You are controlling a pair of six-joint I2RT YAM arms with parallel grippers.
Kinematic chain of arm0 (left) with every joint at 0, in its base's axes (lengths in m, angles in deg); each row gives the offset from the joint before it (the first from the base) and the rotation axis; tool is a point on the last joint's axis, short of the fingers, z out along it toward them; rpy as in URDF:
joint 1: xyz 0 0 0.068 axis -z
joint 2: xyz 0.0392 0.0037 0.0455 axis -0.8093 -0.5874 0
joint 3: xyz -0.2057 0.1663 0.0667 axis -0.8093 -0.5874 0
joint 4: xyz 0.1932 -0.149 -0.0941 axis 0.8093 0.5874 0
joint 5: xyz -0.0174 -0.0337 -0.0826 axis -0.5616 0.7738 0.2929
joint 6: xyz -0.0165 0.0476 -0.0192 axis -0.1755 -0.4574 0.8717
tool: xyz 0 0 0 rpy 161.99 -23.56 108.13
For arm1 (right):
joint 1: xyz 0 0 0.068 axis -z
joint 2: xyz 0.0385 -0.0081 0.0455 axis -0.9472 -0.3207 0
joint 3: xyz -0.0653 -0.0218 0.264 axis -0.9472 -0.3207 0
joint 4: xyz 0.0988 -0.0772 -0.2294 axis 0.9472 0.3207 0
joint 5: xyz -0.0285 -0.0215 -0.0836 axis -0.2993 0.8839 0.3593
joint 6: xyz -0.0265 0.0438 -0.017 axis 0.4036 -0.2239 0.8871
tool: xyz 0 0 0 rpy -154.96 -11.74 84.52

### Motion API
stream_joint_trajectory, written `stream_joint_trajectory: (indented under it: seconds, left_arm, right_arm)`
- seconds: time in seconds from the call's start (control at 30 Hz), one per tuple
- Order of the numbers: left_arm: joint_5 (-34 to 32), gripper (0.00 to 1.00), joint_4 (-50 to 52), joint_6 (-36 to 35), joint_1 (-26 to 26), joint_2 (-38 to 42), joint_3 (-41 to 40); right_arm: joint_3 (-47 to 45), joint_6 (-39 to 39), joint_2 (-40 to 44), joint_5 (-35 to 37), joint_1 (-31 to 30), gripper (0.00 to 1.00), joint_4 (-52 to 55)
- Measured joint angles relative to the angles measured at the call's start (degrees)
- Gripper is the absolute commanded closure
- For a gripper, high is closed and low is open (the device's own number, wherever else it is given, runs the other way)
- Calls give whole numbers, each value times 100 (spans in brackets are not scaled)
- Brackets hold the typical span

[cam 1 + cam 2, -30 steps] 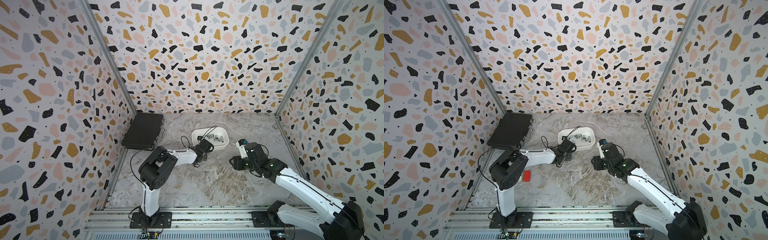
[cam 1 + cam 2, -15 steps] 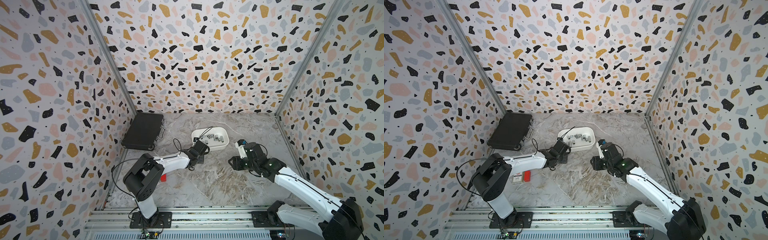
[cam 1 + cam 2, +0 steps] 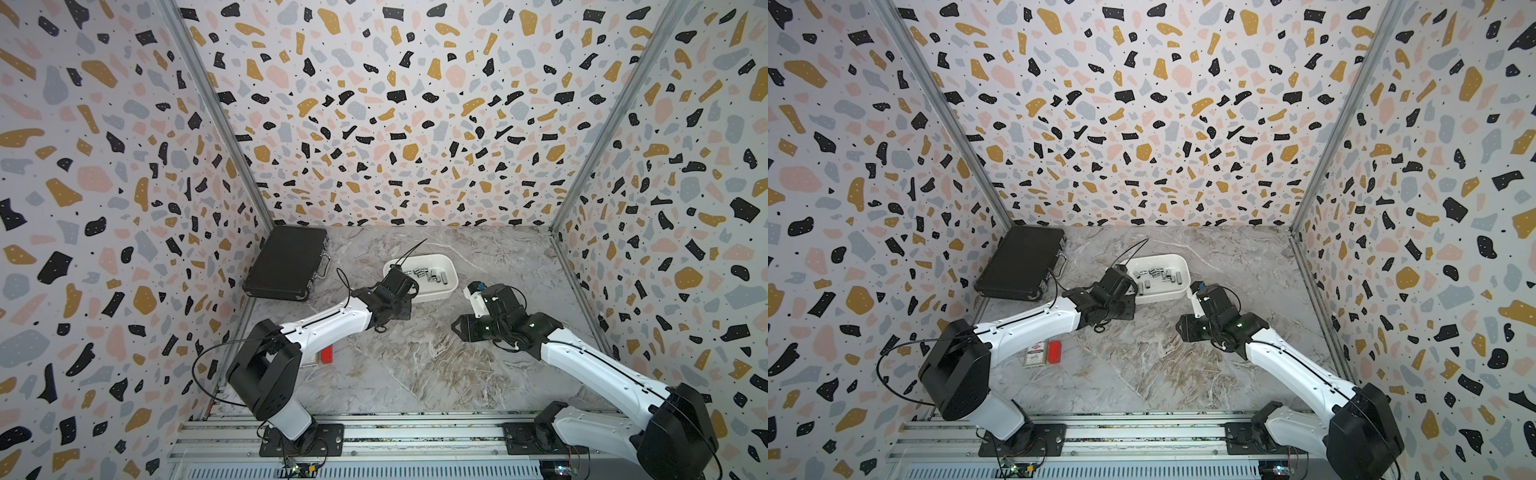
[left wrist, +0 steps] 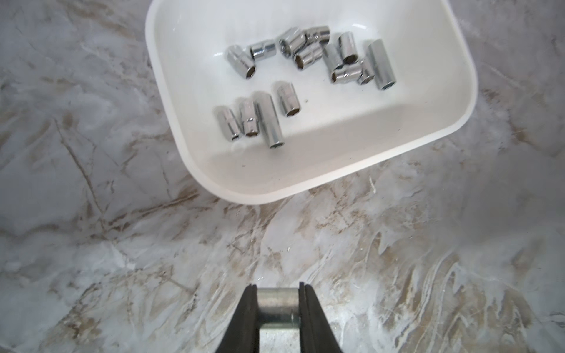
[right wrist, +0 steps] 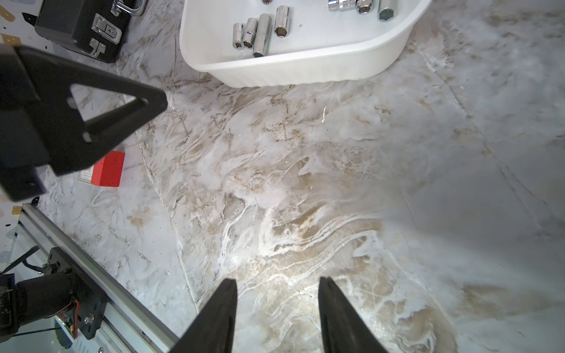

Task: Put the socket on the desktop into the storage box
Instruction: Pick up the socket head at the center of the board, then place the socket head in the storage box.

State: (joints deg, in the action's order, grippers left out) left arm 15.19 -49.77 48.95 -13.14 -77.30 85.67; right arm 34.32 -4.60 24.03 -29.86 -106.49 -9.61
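Note:
A chrome socket (image 4: pixel 276 305) sits crosswise between the black fingers of my left gripper (image 4: pixel 277 290), which is shut on it above the grey marble desktop (image 3: pixel 415 365). The white storage box (image 4: pixel 458 91) lies just ahead of that gripper and holds several chrome sockets (image 4: pixel 293 101). In both top views the left gripper (image 3: pixel 397 311) (image 3: pixel 1121 309) hangs at the box's (image 3: pixel 451 270) (image 3: pixel 1183 270) near left corner, its jaws hidden under the wrist. My right gripper (image 5: pixel 277 282) (image 3: pixel 461 328) stands open and empty over bare desktop, right of the box.
A closed black case (image 3: pixel 286 262) with metal latches lies at the back left against the wall. A small red block (image 3: pixel 1054 351) and a printed card (image 3: pixel 1034 355) lie near the left arm's base. An aluminium rail (image 3: pixel 374 432) borders the front edge.
The left arm's elbow has dropped down and to the left while its gripper stayed by the box with the socket. The red block and the card now show. The right arm has barely moved.

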Motion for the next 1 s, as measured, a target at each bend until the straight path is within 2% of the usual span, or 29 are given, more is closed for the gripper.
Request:
stream_joint_trajectory:
  seconds: [0.4, 0.73, 1.0]
  left_arm:
    - [302, 82, 407, -105, -352, -1108, 1405]
    - [382, 81, 769, -151, -678, -2004, 2138]
    - [208, 80, 994, -293, -813, -2505, 2651]
  right_arm:
    - [0, -2, 0, -122, 0, 52, 0]
    - [0, -9, 98, -149, 0, 52, 4]
    - [0, -48, 160, -146, 0, 52, 7]
